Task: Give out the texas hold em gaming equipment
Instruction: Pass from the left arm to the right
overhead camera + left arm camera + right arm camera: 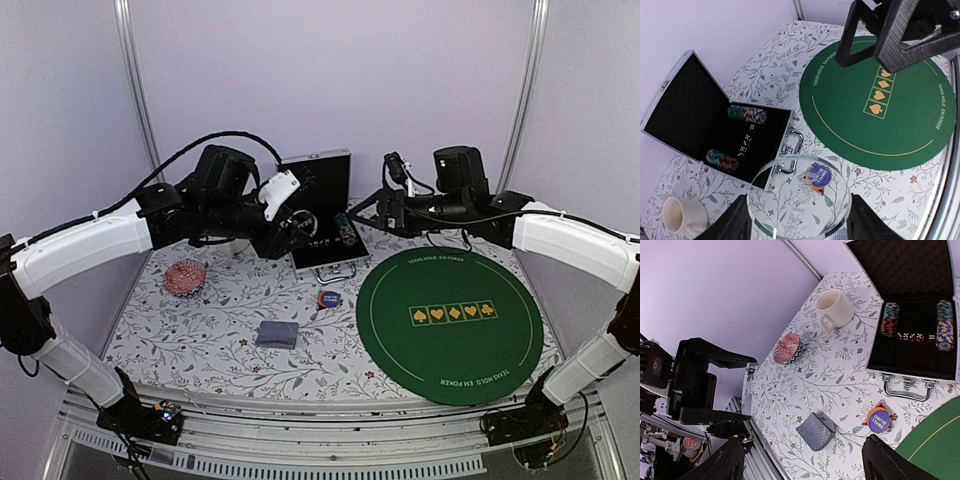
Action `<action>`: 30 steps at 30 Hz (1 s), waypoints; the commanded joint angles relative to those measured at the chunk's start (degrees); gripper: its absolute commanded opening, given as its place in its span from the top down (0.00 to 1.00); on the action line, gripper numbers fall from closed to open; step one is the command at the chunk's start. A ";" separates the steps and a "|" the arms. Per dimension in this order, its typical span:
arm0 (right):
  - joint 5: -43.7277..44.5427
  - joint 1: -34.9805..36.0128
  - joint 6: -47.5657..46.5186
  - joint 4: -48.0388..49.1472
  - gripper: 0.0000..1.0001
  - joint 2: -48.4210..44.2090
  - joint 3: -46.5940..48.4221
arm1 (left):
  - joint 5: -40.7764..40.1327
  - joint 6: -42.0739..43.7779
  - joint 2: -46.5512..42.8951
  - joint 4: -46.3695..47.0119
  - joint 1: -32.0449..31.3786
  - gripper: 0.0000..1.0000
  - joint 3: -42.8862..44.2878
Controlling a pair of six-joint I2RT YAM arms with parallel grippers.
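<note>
- My left claw [800,222] clamps a clear disc [785,200].
- My right claw [805,460] gapes wide, empty.
- Chip rolls [890,319] lie sideways in the case [915,357], long axes handle-to-hinge.

1. Desk [220,335]: covered with a white cloth printed with grey floral sprigs; metal rail along the near edge.
2. Round mat [450,345]: green felt, yellow ring line, a row of five yellow suit symbols at the centre, lettered "TEXAS HOLD EM POKER". It lies flat on the right half and reaches the near edge.
3. Case [900,265]: silver metal, black lining, folding handle at the front. It stands open at back centre with the lid raised.
4. Mug [835,307]: cream, upright, near the case's left side.
5. Small dish [185,277]: red and white pattern, left side, well apart from the mat.
6. Surround: lilac walls [330,70], two metal posts [135,80].
</note>
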 commanded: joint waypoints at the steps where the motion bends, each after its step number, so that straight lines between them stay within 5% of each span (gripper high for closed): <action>1: -5.33 0.93 1.48 2.17 0.17 0.92 3.51 | -2.40 4.01 -2.75 5.19 -1.26 0.77 -1.28; 21: -6.26 6.98 5.19 10.50 0.31 5.23 5.27 | -6.20 9.62 -5.23 13.35 -6.49 0.78 -5.81; 25: -7.48 7.36 6.02 11.25 0.44 7.51 6.40 | -6.35 10.08 -5.26 13.48 -6.93 0.78 -6.20; 30: -8.07 7.62 5.60 9.80 0.78 9.87 8.58 | -6.87 11.17 -5.22 13.55 -7.03 0.78 -7.11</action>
